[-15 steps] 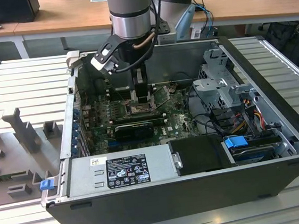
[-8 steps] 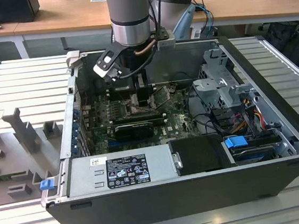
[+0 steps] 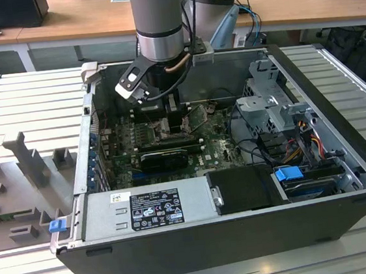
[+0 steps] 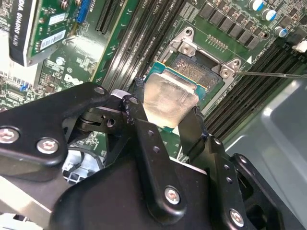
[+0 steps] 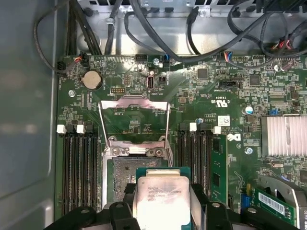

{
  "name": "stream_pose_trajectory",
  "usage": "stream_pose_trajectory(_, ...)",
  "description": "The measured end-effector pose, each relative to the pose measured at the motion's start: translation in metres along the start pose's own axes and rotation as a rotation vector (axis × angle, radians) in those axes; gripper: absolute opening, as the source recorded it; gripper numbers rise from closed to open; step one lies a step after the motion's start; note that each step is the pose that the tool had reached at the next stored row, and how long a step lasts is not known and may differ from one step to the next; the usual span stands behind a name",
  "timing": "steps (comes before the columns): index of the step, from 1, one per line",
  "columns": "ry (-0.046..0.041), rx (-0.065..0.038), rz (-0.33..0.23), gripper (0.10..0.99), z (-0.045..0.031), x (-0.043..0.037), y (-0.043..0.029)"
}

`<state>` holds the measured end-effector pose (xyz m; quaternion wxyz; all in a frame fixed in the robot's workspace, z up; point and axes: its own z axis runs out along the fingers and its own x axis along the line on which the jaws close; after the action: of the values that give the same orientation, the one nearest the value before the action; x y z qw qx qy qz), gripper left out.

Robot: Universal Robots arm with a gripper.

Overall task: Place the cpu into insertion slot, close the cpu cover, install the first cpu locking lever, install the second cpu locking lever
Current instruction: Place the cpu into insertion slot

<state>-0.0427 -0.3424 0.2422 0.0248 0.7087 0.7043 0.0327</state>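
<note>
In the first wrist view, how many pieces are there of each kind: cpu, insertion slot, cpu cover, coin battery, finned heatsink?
cpu: 1
insertion slot: 1
cpu cover: 1
coin battery: 1
finned heatsink: 1
Total: 5

cpu [image 4: 172, 93], between the jaws: pale silvery-beige face, green rim
gripper [image 4: 168, 99]: black, silver screw heads
slot [image 5: 119, 177], just beyond the jaws: dull grey, finely speckled
cover [image 5: 134, 101], further beyond: bare silver
board [image 5: 192, 96]: green, fine pale traces
memory slots [image 5: 72, 167], either side of the jaws: black, white clips
heatsink [image 5: 285, 136]: silver, vertical stripes
case [image 3: 214, 245]: black
psu [image 3: 145, 210]: silver-grey, black label
clip [image 3: 288, 173]: blue
</note>
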Motion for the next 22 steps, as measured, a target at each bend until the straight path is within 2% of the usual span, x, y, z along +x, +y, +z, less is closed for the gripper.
stream_pose_trajectory(7, 0.0, 0.0, 0.0, 0.529, 0.0069, 0.0081, -0.0005)
stream_pose_trajectory(11, -0.0001, 0.002, 0.004, 0.529, 0.0139, 0.0139, -0.0011)
stream_pose_trajectory(16, -0.0013, 0.002, 0.017, 0.529, 0.0238, 0.0156, -0.0019)
stream_pose_trajectory(22, 0.0001, 0.002, -0.001, 0.529, 0.03, 0.0178, -0.0025)
